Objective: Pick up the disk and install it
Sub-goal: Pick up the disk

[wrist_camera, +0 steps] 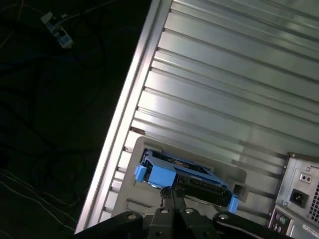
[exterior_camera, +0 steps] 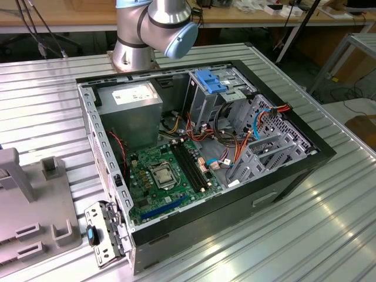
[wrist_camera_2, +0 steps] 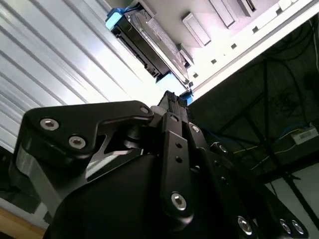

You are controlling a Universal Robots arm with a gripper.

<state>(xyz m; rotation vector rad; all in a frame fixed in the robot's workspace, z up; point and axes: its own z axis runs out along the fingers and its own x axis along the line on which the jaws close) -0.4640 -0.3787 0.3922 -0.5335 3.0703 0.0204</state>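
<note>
Blue-framed hard disk (wrist_camera: 188,180) stands on edge in a pale grey holder (wrist_camera: 209,165) on a ribbed aluminium tabletop (wrist_camera: 239,74), close to the tabletop's edge. In the first wrist view the disk sits just beyond the tips of the black jaws. In the second wrist view the disk (wrist_camera_2: 147,42) is likewise ahead of the jaws and apart from them.

The jaws appear drawn together at the tips, with nothing held between them.

By my judgement, this is the approach to the pick-up. The disk is not yet lifted and nothing is installed. A grasp from here would call for the jaws to part wide enough to span the blue carrier. They would also need to line up square with it and come down onto it without knocking the holder.

The rear panel of a computer case (wrist_camera: 299,195) stands off to one side of the jaws, beyond the disk. In the exterior view the computer case (exterior_camera: 294,170) lies open on its side, and the base of the robot arm (exterior_camera: 155,29) stands behind it. Inside the case is a grey drive bay topped with a blue bracket (exterior_camera: 210,80).

Counted: one disk, one holder around it, one computer case, one drive bay with a blue bracket, one robot arm and one pair of jaws.
</note>
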